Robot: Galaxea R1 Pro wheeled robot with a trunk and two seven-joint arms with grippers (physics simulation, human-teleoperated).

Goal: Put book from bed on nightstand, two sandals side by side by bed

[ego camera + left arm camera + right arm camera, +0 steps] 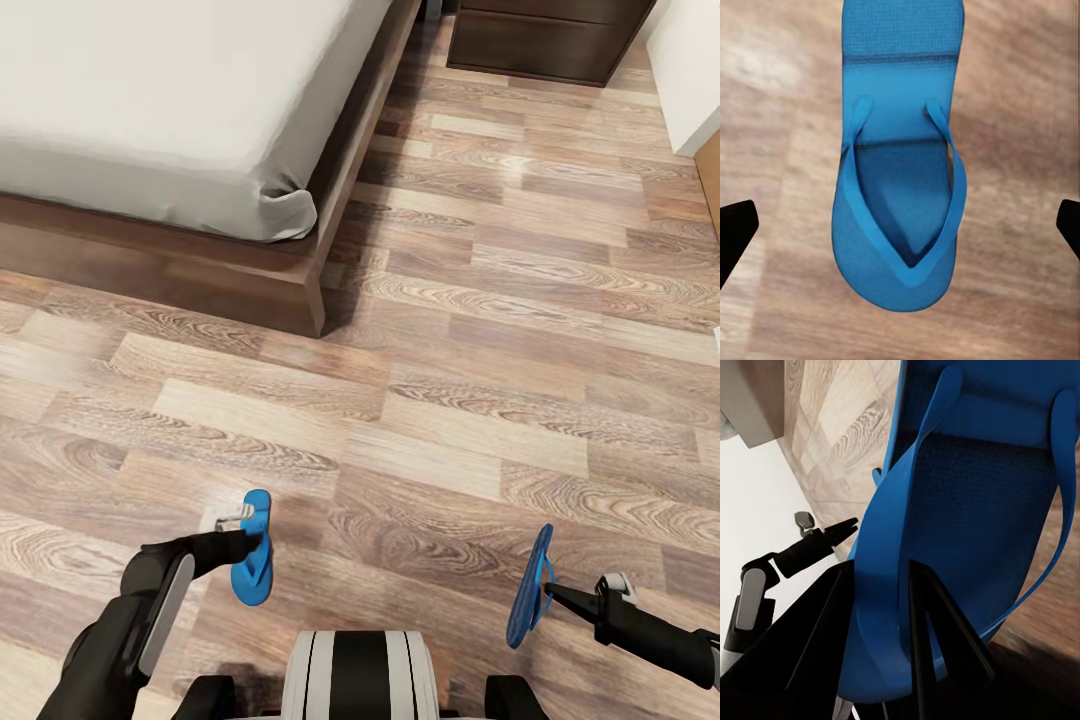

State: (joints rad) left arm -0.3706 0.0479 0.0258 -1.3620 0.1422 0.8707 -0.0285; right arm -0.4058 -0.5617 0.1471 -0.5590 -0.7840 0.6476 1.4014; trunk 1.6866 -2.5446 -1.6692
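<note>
1. Blue is marking both task items: the left sandal [253,552] is lying on the wood-plank floor [480,420] just beside the left gripper [240,532], well apart from the bed [150,110], so it is not yet beside the frame.
2. Seen from the left wrist, that left sandal [902,172] is sitting sole-down with straps up, and the dark fingertips [735,229] are standing wide apart on either side without touching it; the left gripper is spread, probably poised to grasp or just clear of it.
3. The right gripper [552,594] is pinching the right sandal [528,588], which is hanging on edge above the floor, likely because it is being carried toward the bed.
4. In the right wrist view the fingers [934,630] are closing on the right sandal's strap, one on each side, so the sole is standing tilted rather than flat.
5. A nightstand [545,35] is standing past the bed's far corner; the book is not something I can locate.
</note>
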